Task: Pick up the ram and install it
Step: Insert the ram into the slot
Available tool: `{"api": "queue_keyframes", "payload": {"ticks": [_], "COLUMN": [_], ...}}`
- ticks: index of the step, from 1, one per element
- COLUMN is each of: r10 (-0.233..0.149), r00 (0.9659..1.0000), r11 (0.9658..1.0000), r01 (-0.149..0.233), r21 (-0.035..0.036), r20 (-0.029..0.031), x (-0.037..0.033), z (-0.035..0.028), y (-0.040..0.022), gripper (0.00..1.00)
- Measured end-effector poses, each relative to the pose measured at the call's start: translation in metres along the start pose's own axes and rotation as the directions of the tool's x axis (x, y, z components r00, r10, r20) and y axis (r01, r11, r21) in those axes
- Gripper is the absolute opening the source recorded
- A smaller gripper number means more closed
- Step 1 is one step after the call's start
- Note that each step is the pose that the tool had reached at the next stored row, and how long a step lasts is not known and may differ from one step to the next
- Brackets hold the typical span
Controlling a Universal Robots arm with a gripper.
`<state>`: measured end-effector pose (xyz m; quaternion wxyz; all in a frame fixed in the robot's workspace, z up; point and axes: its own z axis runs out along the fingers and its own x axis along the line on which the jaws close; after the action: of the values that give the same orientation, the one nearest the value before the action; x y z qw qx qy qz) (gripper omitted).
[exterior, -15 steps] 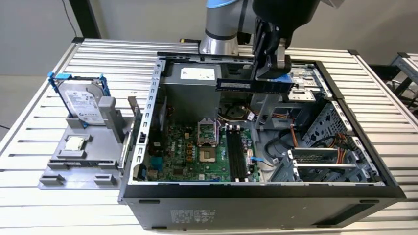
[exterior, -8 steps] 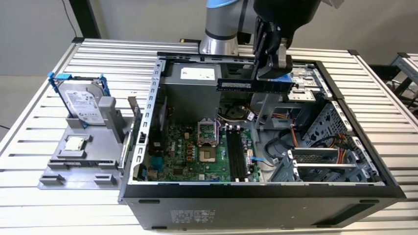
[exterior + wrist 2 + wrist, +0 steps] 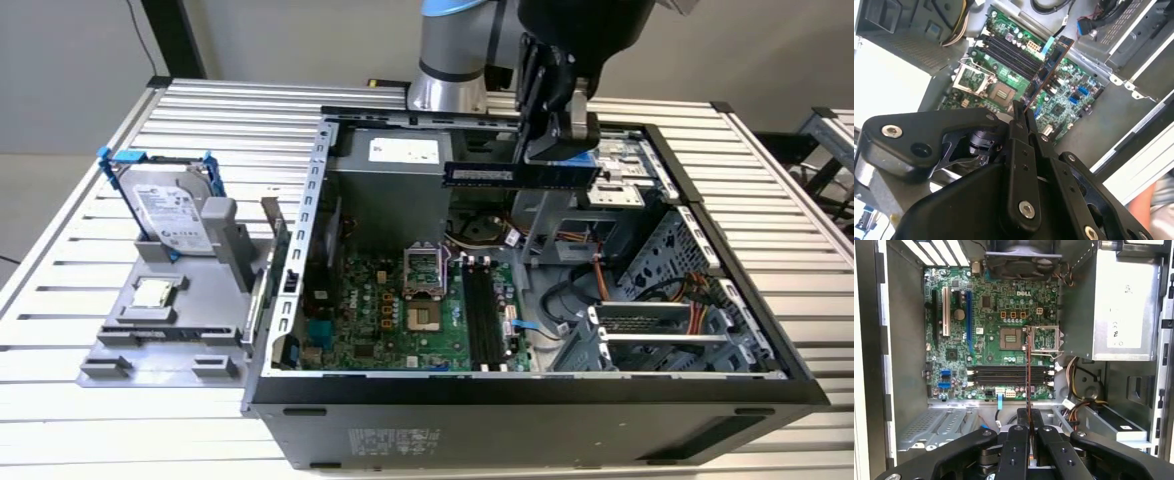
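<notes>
My gripper (image 3: 559, 152) is shut on the ram (image 3: 515, 175), a dark stick held level on its long edge above the open computer case (image 3: 534, 390). In the first wrist view the ram (image 3: 1050, 64) (image 3: 1028, 371) shows edge-on, sticking out from between the closed fingertips (image 3: 1015, 116) (image 3: 1024, 416). Below it lies the green motherboard (image 3: 380, 335) with its long black memory slots (image 3: 483, 318) (image 3: 1009, 375) (image 3: 1010, 52). The ram hangs clear of the slots, well above the board.
A silver hard drive in a blue frame (image 3: 167, 208) stands on a grey fixture (image 3: 167, 330) at the exterior view's left, outside the case. Inside the case are the CPU socket (image 3: 1013, 338), a power supply (image 3: 1119, 310), cables (image 3: 594, 290) and a drive cage (image 3: 667, 335).
</notes>
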<state>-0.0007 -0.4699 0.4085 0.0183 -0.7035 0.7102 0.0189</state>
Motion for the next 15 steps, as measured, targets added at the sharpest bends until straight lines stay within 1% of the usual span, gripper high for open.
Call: {"api": "queue_keyframes", "payload": {"ticks": [15], "r10": [-0.052], "r00": [0.9987], "r11": [0.9987], "r01": [0.052], "r21": [-0.0027], "r20": [0.0000], "x": [0.0000], "z": [0.0000], "y": [0.0000], "gripper": [0.00]}}
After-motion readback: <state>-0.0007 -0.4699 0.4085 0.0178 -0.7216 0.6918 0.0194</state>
